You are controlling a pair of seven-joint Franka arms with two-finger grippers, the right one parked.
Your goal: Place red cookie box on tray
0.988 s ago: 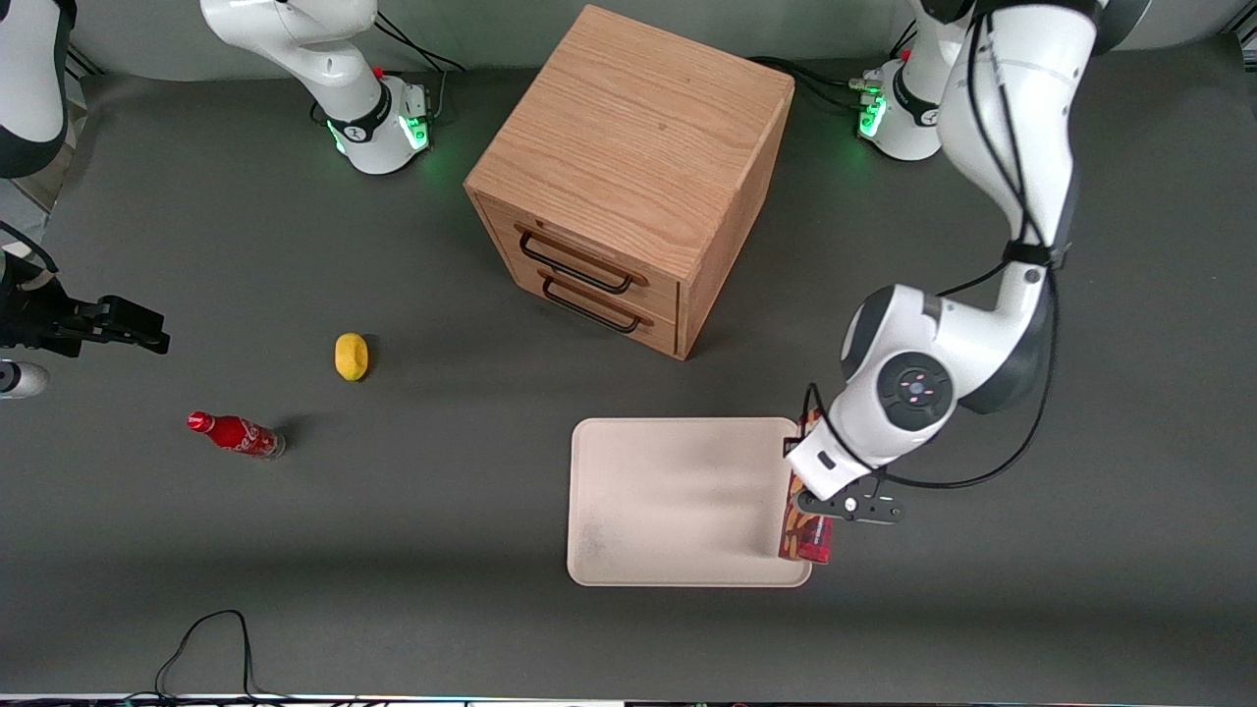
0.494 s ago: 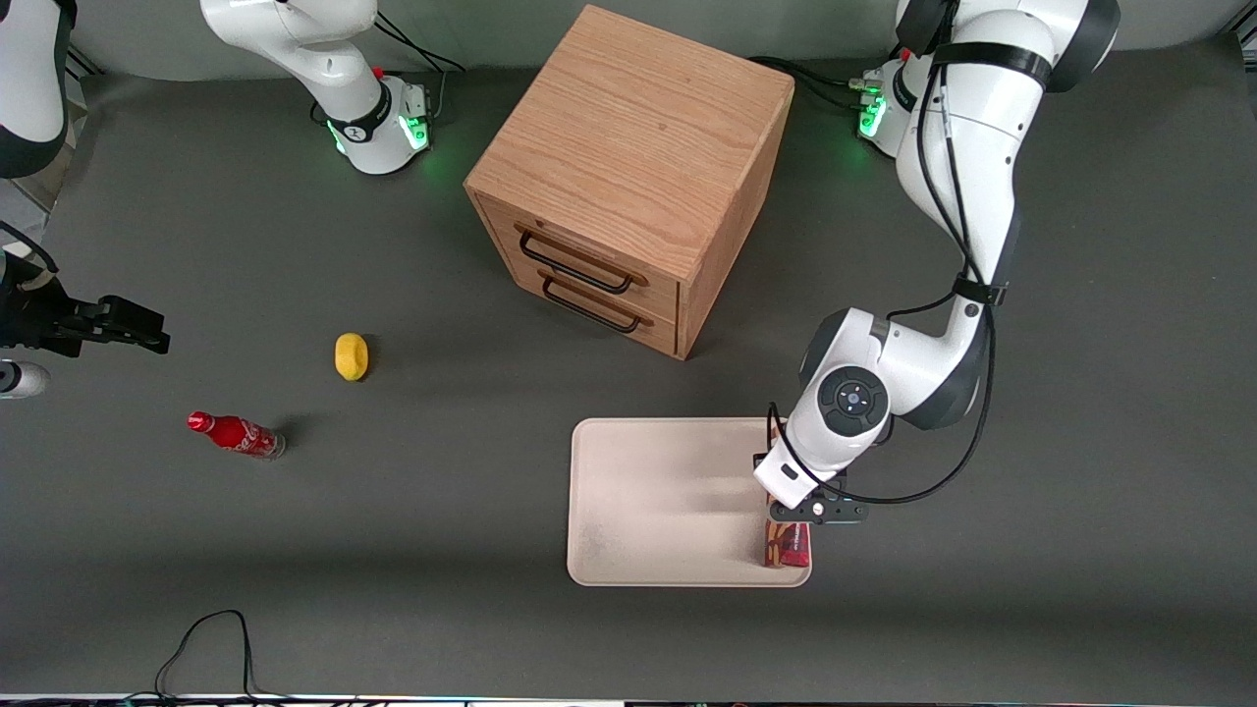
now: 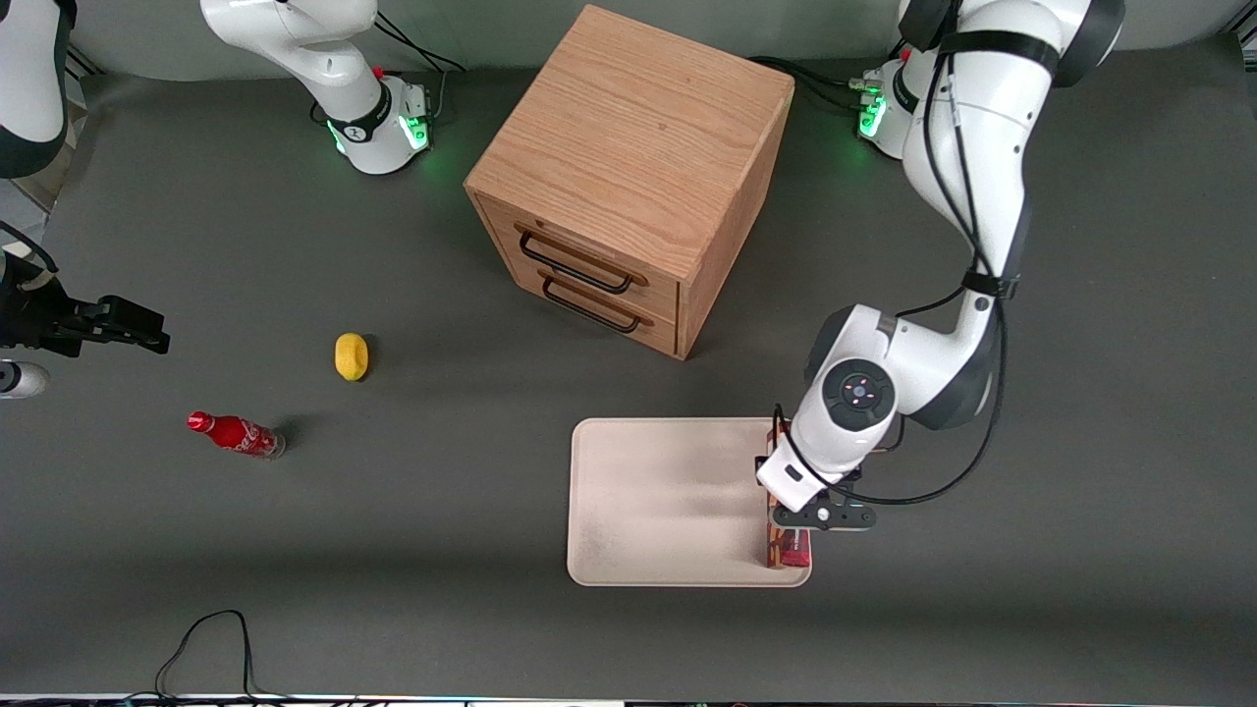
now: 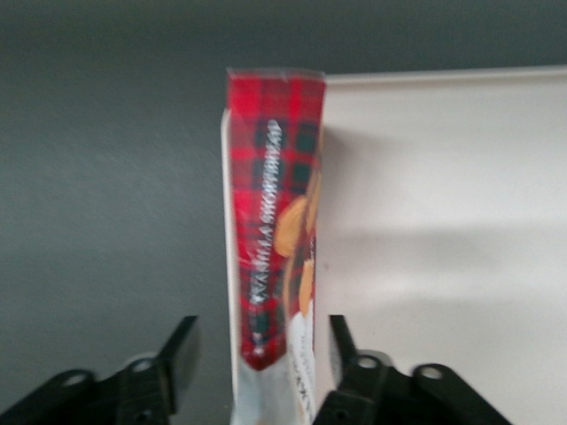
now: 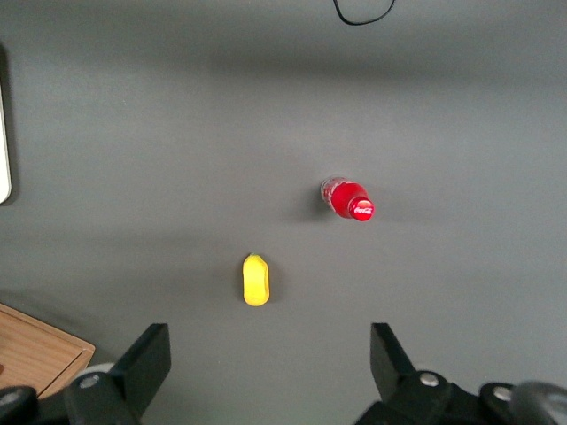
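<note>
The red cookie box [image 3: 789, 550] stands on its long narrow side on the cream tray [image 3: 668, 501], right along the tray's rim at the working arm's end. The left wrist view shows its plaid side and white end [image 4: 275, 239] at the edge of the tray [image 4: 443, 221]. My left gripper [image 3: 800, 518] is just above the box, at the box's end farther from the front camera. It is open [image 4: 263, 354]: its two black fingers stand on either side of the white end with a gap on each side.
The wooden two-drawer cabinet [image 3: 628, 177] stands farther from the front camera than the tray. A yellow object [image 3: 351, 355] and a small red bottle [image 3: 236, 434] lie toward the parked arm's end. A black cable [image 3: 211, 638] loops at the table's front edge.
My gripper turned the box up onto its narrow side at the tray's rim, shifting it only slightly inward. The box now stands narrower and more upright, with the fingers apart from it.
</note>
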